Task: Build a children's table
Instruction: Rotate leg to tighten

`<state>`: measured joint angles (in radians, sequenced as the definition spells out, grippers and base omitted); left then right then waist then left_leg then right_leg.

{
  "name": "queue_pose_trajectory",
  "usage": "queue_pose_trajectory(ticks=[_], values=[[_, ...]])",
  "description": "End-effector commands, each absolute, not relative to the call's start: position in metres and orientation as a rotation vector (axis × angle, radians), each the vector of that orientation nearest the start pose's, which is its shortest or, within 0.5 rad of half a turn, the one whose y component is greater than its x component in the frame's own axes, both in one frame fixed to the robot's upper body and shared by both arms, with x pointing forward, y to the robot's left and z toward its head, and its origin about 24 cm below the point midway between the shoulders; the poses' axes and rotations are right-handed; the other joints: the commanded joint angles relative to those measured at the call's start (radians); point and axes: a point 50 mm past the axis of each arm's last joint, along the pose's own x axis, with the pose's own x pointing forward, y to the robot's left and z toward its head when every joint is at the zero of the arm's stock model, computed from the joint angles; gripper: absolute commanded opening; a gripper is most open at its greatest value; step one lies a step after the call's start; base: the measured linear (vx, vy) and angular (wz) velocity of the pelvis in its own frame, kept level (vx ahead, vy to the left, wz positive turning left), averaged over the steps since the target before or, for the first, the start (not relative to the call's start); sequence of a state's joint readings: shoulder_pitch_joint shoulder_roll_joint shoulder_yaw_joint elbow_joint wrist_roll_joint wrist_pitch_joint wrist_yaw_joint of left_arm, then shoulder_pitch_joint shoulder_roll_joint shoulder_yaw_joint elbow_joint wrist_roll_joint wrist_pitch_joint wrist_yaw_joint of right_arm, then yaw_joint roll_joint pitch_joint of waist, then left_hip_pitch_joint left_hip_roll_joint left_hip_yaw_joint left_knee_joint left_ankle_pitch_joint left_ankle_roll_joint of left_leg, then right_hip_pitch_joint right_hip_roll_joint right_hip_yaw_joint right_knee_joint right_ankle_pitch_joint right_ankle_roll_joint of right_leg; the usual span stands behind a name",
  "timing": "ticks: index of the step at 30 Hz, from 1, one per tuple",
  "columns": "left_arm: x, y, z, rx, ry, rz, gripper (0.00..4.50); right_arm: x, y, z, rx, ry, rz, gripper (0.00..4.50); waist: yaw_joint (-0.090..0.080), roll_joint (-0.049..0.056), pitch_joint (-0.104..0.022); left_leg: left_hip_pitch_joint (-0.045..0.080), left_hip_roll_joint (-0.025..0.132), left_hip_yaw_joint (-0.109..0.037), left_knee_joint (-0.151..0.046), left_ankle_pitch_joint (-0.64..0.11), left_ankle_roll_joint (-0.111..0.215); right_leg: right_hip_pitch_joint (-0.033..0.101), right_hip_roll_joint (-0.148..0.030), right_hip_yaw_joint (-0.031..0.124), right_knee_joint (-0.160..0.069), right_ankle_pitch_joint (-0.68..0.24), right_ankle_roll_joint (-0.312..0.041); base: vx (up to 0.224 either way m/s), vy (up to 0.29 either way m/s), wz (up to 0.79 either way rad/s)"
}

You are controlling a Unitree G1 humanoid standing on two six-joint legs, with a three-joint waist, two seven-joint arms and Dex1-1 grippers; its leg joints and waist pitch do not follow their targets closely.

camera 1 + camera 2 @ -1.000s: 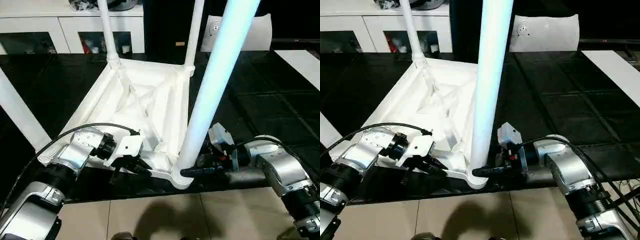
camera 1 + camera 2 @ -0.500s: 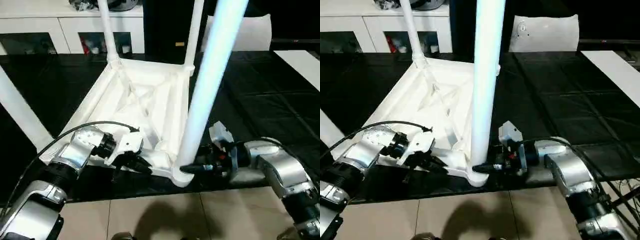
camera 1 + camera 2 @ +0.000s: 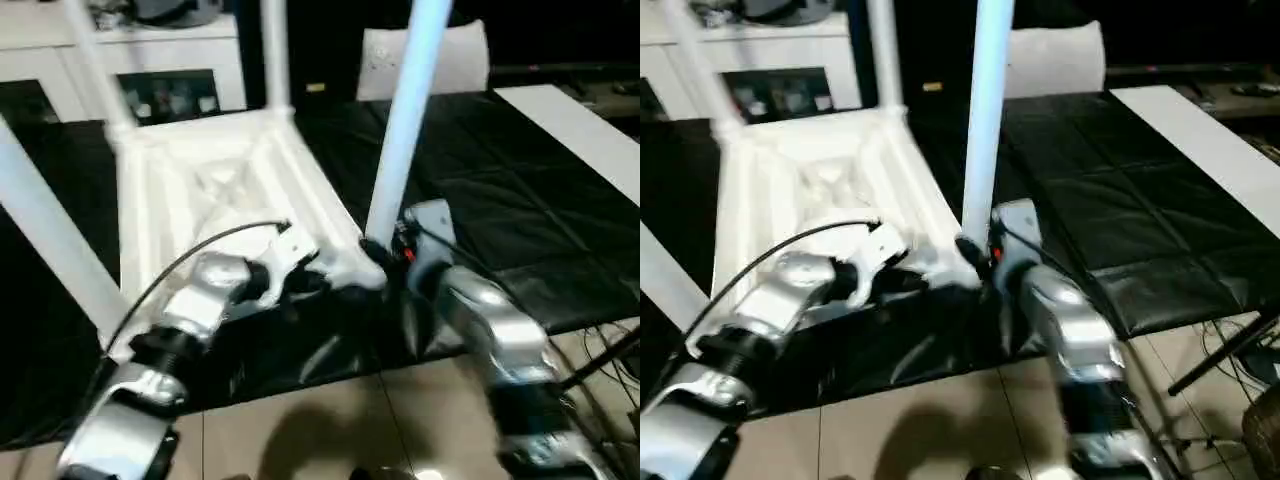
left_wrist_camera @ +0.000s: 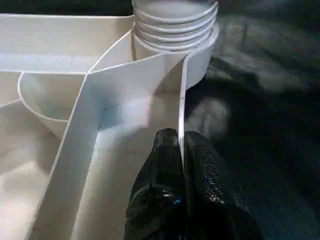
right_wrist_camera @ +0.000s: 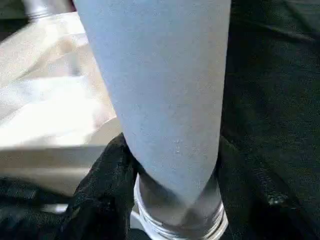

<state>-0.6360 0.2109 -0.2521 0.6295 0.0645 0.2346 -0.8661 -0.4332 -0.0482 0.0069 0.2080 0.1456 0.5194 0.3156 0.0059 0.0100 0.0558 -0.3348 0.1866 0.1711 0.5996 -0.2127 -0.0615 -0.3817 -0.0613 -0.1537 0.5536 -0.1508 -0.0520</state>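
The white children's table lies upside down on a black mat, its ribbed underside (image 3: 200, 180) facing up. Three legs (image 3: 50, 240) (image 3: 95, 60) (image 3: 275, 50) stand in its corner sockets. A fourth leg (image 3: 405, 110) rises from the near right corner. My left gripper (image 4: 180, 137) is shut on the thin rim wall (image 4: 181, 90) close to that corner's socket (image 4: 175, 30). My right gripper (image 3: 378, 255) is shut around the base of the fourth leg (image 5: 160, 90), one black finger (image 5: 97, 192) on each side just above the threaded end.
The black mat (image 3: 500, 220) ends near me at a tiled floor (image 3: 330, 420). A white cabinet with glass doors (image 3: 150, 85) stands behind the table. A white cushion-like object (image 3: 470, 55) and a flat white board (image 3: 580, 130) lie at the back right. Cables (image 3: 610, 350) trail at the right.
The head camera has swung, and the table itself has turned and shifted on the mat; the picture is blurred. Both grippers keep their holds on the rim and the leg base.
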Motion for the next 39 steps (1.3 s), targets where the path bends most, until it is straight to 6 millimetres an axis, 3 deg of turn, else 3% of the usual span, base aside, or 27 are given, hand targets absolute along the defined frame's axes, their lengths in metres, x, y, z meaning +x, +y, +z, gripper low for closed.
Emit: queue_pose_trajectory(ticks=[1, 4, 6, 7, 8, 10, 13, 17, 18, 24, 28, 29, 34, 39], values=[[0.340, 0.063, 0.076, 0.329, 0.270, -1.060, 0.00, 0.311, -0.052, 0.065, 0.190, 0.348, 0.672, 1.96, 0.000, 0.003, -0.051, 0.003, 0.042, -0.028, -0.070, -0.212, 0.048, 0.042, -0.100, 0.054, -0.103, -0.501, -0.011, 0.000, 0.000, 0.00], [0.339, 0.063, 0.077, 0.355, 0.271, -1.076, 0.00, 0.311, -0.056, 0.070, 0.190, 0.291, 0.668, 2.66, 0.004, 0.002, -0.058, -0.007, 0.048, -0.027, -0.072, -0.146, 0.068, 0.049, -0.104, 0.069, -0.079, -0.384, -0.054, 0.000, 0.000, 0.00], [0.338, 0.070, 0.076, 0.369, 0.269, -1.083, 0.00, 0.309, -0.067, 0.072, 0.227, 0.265, 0.666, 2.73, 0.007, 0.008, -0.057, -0.009, 0.048, -0.025, -0.071, -0.131, 0.074, 0.049, -0.105, 0.072, -0.074, -0.353, -0.069, 0.000, 0.000, 0.00], [0.338, 0.075, 0.075, 0.382, 0.267, -1.090, 0.00, 0.307, -0.074, 0.073, 0.237, 0.248, 0.677, 2.88, 0.008, 0.004, -0.058, -0.010, 0.049, -0.024, -0.070, -0.125, 0.082, 0.051, -0.105, 0.072, -0.074, -0.345, -0.075, 0.000, 0.000, 0.00], [0.337, 0.077, 0.074, 0.384, 0.269, -1.093, 0.00, 0.307, -0.077, 0.074, 0.234, 0.242, 0.681, 3.12, 0.012, 0.007, -0.059, -0.012, 0.050, -0.025, -0.071, -0.113, 0.089, 0.054, -0.104, 0.073, -0.070, -0.323, -0.081, 0.000, 0.000, 0.00], [0.334, 0.087, 0.071, 0.405, 0.272, -1.135, 0.00, 0.303, -0.095, 0.074, 0.196, 0.213, 0.724, 3.12, 0.020, 0.008, -0.066, -0.018, 0.052, -0.024, -0.066, -0.052, 0.111, 0.056, -0.104, 0.077, -0.052, -0.223, -0.106, 0.000, 0.000, 0.00], [0.330, 0.094, 0.068, 0.430, 0.277, -1.183, 0.00, 0.299, -0.111, 0.074, 0.129, 0.202, 0.770, 3.40, 0.031, 0.006, -0.066, -0.024, 0.050, -0.020, -0.061, -0.010, 0.147, 0.054, -0.104, 0.079, -0.041, -0.147, -0.130, 0.000, 0.000, 0.00], [0.326, 0.102, 0.066, 0.457, 0.286, -1.255, 0.00, 0.295, -0.128, 0.075, 0.054, 0.196, 0.852, 3.70, 0.039, 0.006, -0.061, -0.020, 0.050, -0.018, -0.063, -0.052, 0.139, 0.052, -0.103, 0.077, -0.053, -0.238, -0.109, 0.000, 0.000, 0.00], [0.323, 0.106, 0.065, 0.490, 0.282, -1.312, 0.00, 0.292, -0.136, 0.076, 0.033, 0.192, 0.903, 3.96, 0.038, 0.002, -0.059, -0.018, 0.053, -0.018, -0.065, -0.065, 0.131, 0.050, -0.101, 0.077, -0.054, -0.257, -0.107, 0.000, 0.000, 0.00], [0.312, 0.117, 0.067, 0.494, 0.293, -1.542, 0.00, 0.285, -0.155, 0.084, -0.110, 0.187, 1.095, 4.02, 0.054, -0.001, -0.058, -0.014, 0.058, -0.016, -0.065, -0.070, 0.134, 0.047, -0.103, 0.080, -0.051, -0.256, -0.108, 0.000, 0.000, 0.00], [0.307, 0.122, 0.066, 0.536, 0.337, -1.658, 0.00, 0.279, -0.159, 0.085, -0.146, 0.217, 1.250, 4.02, 0.082, 0.001, -0.061, -0.009, 0.064, -0.014, -0.065, -0.063, 0.134, 0.044, -0.105, 0.081, -0.045, -0.240, -0.123, 0.000, 0.000, 0.00], [0.305, 0.123, 0.066, 0.553, 0.352, -1.703, 0.00, 0.278, -0.161, 0.085, -0.147, 0.231, 1.302, 4.02, 0.088, -0.003, -0.061, -0.010, 0.065, -0.014, -0.066, -0.061, 0.134, 0.044, -0.105, 0.081, -0.043, -0.235, -0.127, 0.000, 0.000, 0.00], [0.303, 0.124, 0.066, 0.588, 0.364, -1.773, 0.00, 0.273, -0.162, 0.086, -0.146, 0.262, 1.418, 3.54, 0.101, -0.005, -0.061, -0.010, 0.063, -0.013, -0.066, -0.066, 0.128, 0.046, -0.106, 0.081, -0.047, -0.269, -0.112, 0.000, 0.000, 0.00], [0.301, 0.121, 0.068, 0.582, 0.363, -1.821, 0.00, 0.270, -0.162, 0.085, -0.144, 0.293, 1.493, 3.15, 0.102, -0.007, -0.061, -0.011, 0.065, -0.014, -0.066, -0.061, 0.123, 0.045, -0.107, 0.080, -0.047, -0.271, -0.112, 0.000, 0.000, 0.00]])
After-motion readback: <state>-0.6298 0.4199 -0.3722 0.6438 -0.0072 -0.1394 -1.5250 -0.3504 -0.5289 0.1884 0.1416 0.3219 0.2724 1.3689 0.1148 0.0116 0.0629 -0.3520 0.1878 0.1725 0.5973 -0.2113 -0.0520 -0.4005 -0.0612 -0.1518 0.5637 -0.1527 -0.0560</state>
